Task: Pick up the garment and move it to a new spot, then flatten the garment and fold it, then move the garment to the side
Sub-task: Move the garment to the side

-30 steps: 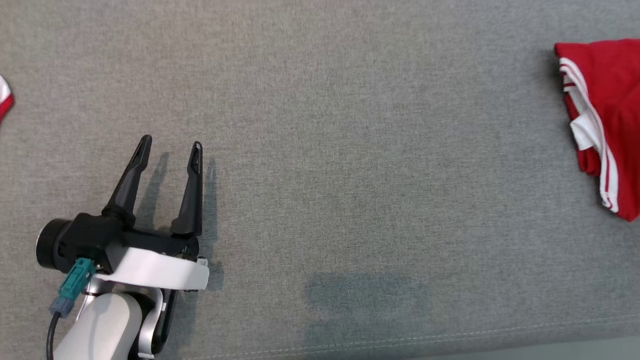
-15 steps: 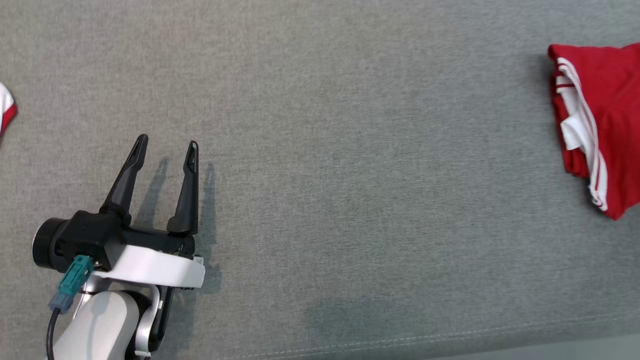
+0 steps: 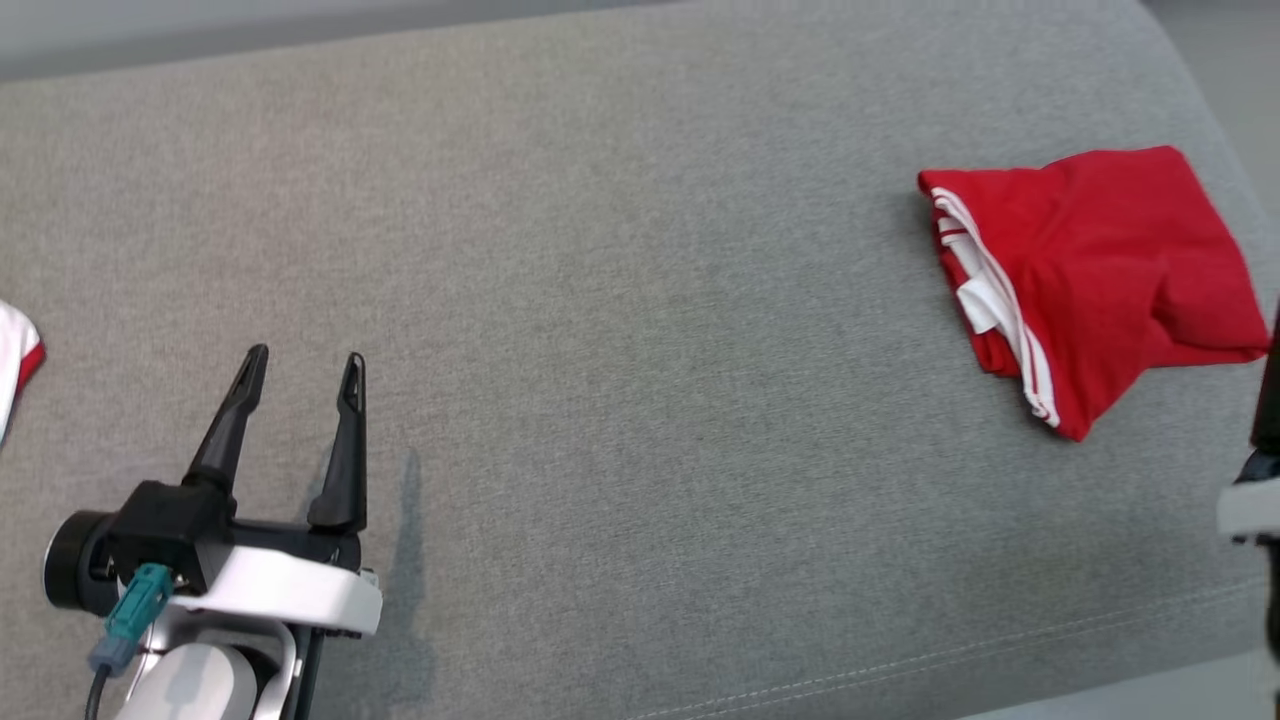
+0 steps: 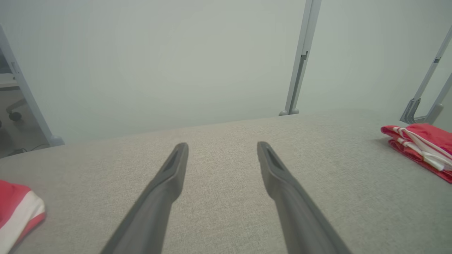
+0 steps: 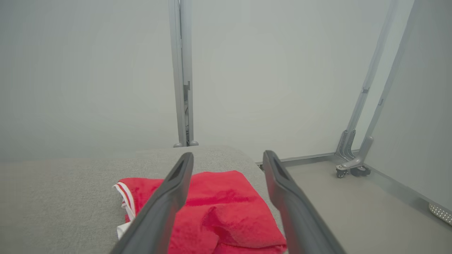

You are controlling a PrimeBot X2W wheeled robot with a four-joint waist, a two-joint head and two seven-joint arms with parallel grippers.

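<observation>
Left gripper (image 3: 303, 356) in the head view hovers with its fingers spread and nothing between them, well apart from the garment (image 3: 1090, 270). That red garment with white trim lies folded into a compact packet near the right end of the grey cushion (image 3: 640, 330). Just right of the garment a sliver of the right arm (image 3: 1262, 440) is cut off by the frame. Far left of the garment, a scrap of red and white cloth (image 3: 15, 360) is too cropped to identify.

From the left wrist view the fingers stand wide apart over bare cushion, and the garment is cut off at the edge.

From the right wrist view the right gripper (image 5: 227, 157) is spread and empty well clear of the garment, and its near finger hides part of the fold.

Judging by this, folding and moving aside look done, with little or nothing left. How neat the hidden layers are cannot be told.
</observation>
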